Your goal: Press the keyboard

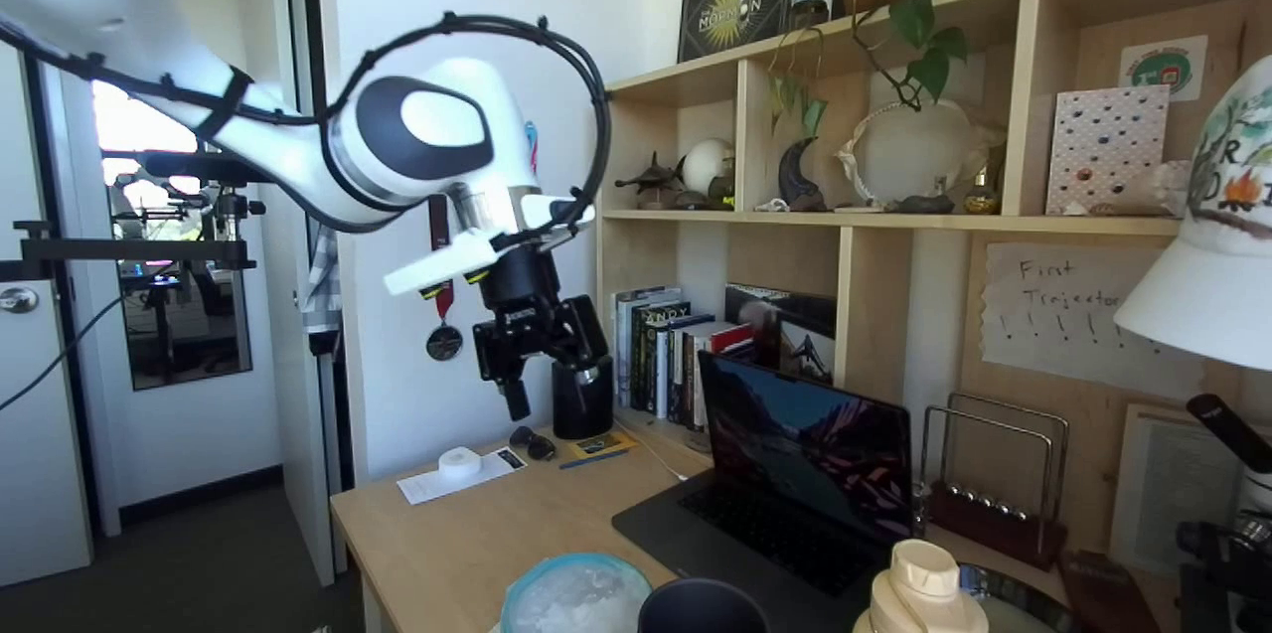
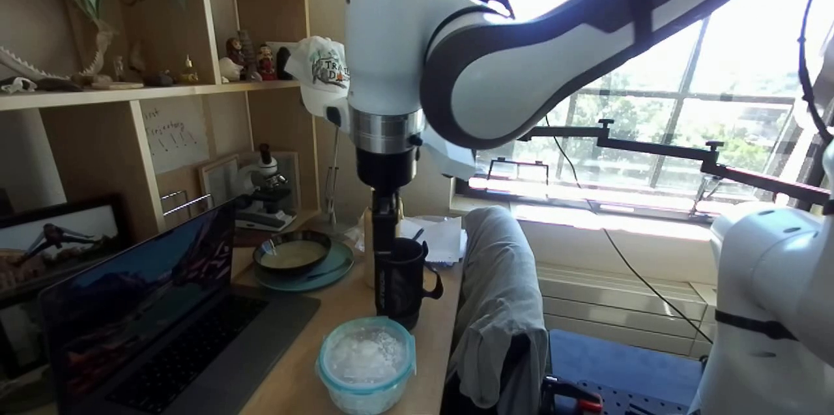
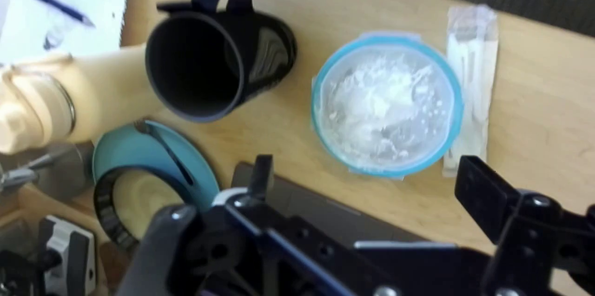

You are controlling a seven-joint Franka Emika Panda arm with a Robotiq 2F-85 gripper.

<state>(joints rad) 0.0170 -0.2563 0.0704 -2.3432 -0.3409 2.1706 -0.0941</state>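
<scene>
The keyboard (image 1: 780, 534) is the dark key area on the base of an open black laptop; it also shows in an exterior view (image 2: 189, 353). In the wrist view only a strip of the laptop base (image 3: 307, 207) shows behind my gripper; the keys are hidden there. My gripper (image 1: 554, 383) hangs in the air above the desk, apart from the keyboard and higher than it. It points down in an exterior view (image 2: 384, 247), in line with the black mug. In the wrist view my gripper (image 3: 367, 182) has its fingers wide apart with nothing between them.
A round blue-rimmed container (image 3: 386, 105), a black mug (image 3: 195, 66) and a cream bottle (image 3: 107, 91) stand beside the laptop. A bowl on a teal plate (image 2: 339, 265) is near the laptop screen (image 1: 805, 444). A black cylinder (image 1: 583, 404) and books stand at the back.
</scene>
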